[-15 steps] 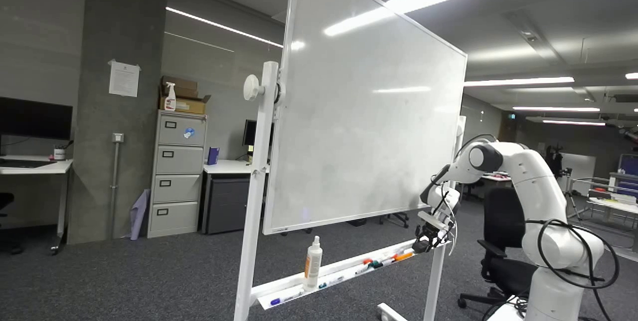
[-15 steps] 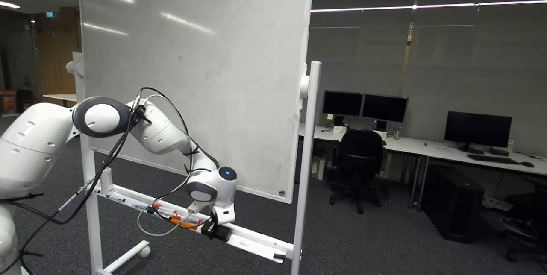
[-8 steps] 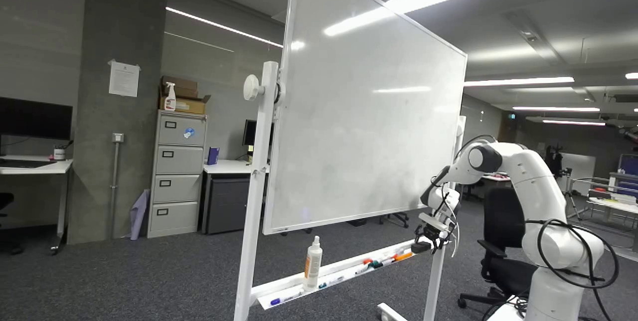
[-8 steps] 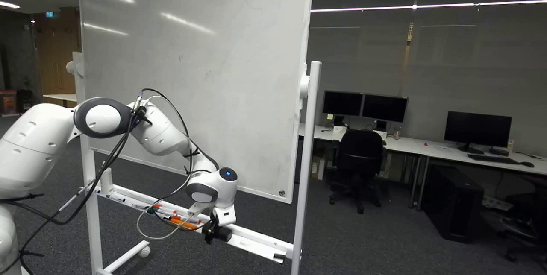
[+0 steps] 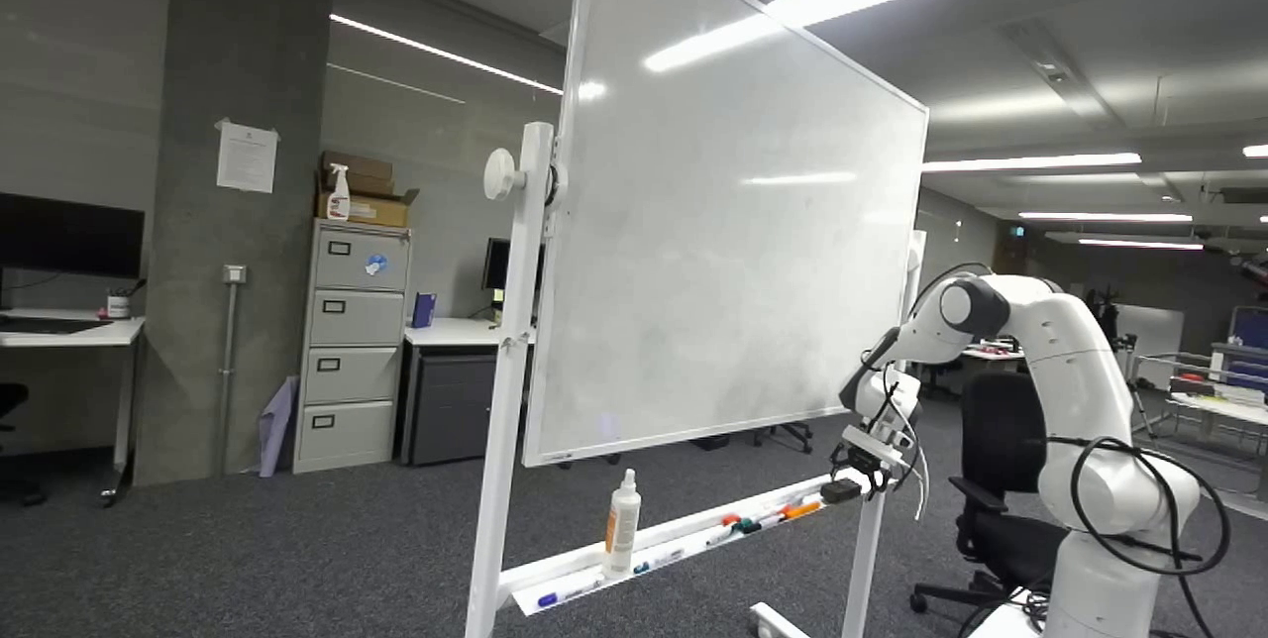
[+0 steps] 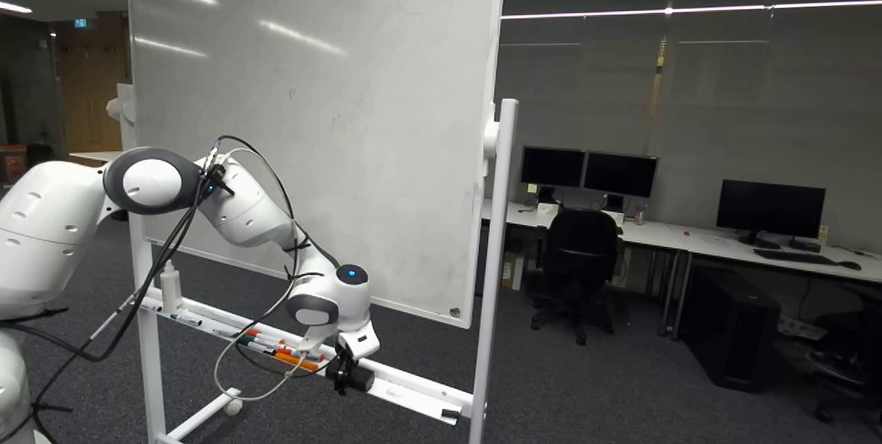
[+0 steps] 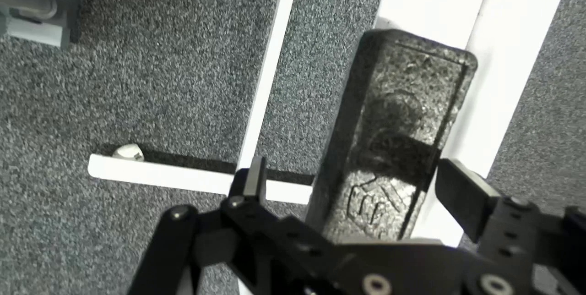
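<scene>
While the gripper (image 7: 355, 166) is spread, a black eraser (image 7: 400, 107) is flanked. It rests at the tray's (image 7: 432, 6) edge.

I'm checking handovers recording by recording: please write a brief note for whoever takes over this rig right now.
Gripper: open, jaws either side of the black eraser; a gap shows on one side, contact on the other can't be told.
Where: the eraser lies on the pen tray under the whiteboard; orange marker close by, white spray bottle standing toward the tray's other end.
Done: eraser on the tray, not gripped.
Left: likely lifting the gripper clear, as the eraser sits between its jaws.
</scene>
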You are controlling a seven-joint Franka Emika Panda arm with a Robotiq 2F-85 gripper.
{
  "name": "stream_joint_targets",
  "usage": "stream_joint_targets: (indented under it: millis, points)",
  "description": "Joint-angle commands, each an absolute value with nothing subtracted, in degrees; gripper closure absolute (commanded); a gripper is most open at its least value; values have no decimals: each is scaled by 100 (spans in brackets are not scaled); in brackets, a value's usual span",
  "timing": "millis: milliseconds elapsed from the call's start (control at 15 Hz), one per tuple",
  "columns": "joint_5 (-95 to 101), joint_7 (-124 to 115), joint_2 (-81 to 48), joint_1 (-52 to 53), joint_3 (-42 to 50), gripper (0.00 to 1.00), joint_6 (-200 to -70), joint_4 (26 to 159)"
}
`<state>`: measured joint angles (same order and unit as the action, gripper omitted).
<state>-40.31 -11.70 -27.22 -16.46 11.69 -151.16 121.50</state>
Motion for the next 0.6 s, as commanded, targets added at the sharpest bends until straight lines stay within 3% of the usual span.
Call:
stream_joint_targets:
  millis: [0, 333, 533]
  points:
    - [-4452, 65, -1919, -1874, 718, 0, -16062, 13047]
    - [-6037, 2250, -1323, -2403, -179, 0, -16602, 13467]
    - [-6643, 3196, -783, -2496, -245, 0, -16321, 13903]
